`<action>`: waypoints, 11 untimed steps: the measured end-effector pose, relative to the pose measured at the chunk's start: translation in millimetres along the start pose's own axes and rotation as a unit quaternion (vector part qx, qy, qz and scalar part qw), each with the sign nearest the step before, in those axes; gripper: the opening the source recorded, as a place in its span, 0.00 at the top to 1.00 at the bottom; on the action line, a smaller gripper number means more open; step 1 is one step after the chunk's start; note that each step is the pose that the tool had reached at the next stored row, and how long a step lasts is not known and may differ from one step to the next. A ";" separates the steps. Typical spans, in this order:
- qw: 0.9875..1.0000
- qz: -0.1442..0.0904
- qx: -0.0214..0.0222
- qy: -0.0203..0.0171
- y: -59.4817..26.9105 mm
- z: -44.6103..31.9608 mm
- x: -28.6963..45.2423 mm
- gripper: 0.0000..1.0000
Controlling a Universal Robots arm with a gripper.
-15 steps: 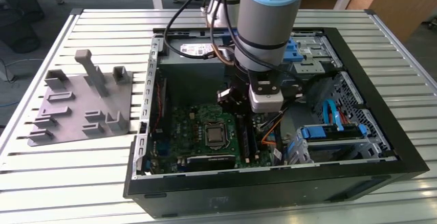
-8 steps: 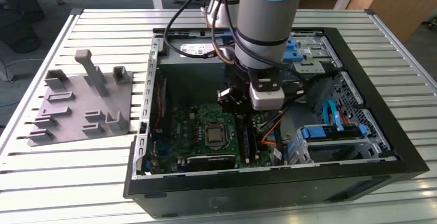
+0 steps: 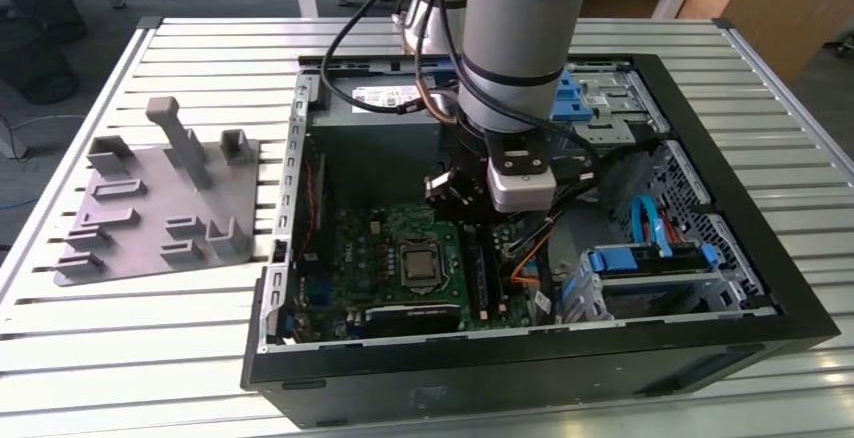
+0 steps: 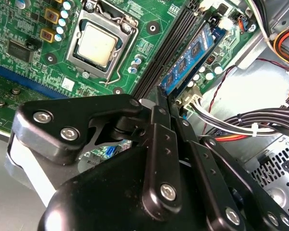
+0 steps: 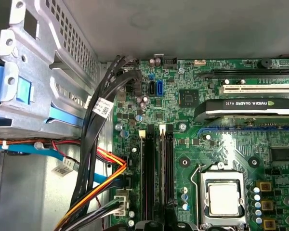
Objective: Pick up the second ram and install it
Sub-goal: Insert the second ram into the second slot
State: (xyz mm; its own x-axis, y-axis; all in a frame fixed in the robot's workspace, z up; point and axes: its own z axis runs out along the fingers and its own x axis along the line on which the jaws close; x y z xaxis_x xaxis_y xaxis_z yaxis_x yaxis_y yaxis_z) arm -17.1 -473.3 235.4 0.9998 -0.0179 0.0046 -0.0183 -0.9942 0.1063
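The second ram (image 4: 192, 57), a blue stick with dark chips, stands on edge beside the long black slots (image 4: 169, 48) of the green motherboard (image 4: 29, 29), on the side nearest the cables. Its near end runs between the black fingertips of my gripper (image 4: 167, 92), which is shut on it. Whether the stick sits fully in a slot I cannot tell. In the exterior view my gripper (image 3: 491, 220) hangs inside the open computer case, over the motherboard (image 3: 387, 258) and its slots (image 3: 481, 283). The first wrist view looks down along the slots (image 5: 148, 173).
The processor socket (image 4: 98, 44) lies beside the slots. Bundled cables (image 4: 260, 120) and a blue-and-metal drive cage (image 3: 641, 258) crowd the other side. A graphics card (image 5: 250, 108) lies further along the board. A grey holder (image 3: 160, 198) stands on the table at the exterior view's left.
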 end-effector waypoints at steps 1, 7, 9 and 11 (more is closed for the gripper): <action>1.000 0.000 0.000 0.000 0.0 0.1 0.0 0.87; 1.000 0.000 0.000 0.000 -0.3 1.4 0.0 0.87; 1.000 0.000 0.000 0.000 -0.8 2.3 0.0 0.87; 1.000 0.000 0.000 0.000 -1.6 3.4 0.0 0.87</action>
State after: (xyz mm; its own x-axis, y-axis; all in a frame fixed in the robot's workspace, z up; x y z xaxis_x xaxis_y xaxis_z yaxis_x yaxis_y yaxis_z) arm -17.1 -472.0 231.9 0.9998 -0.0180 0.0044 -0.0183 -0.9942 0.1063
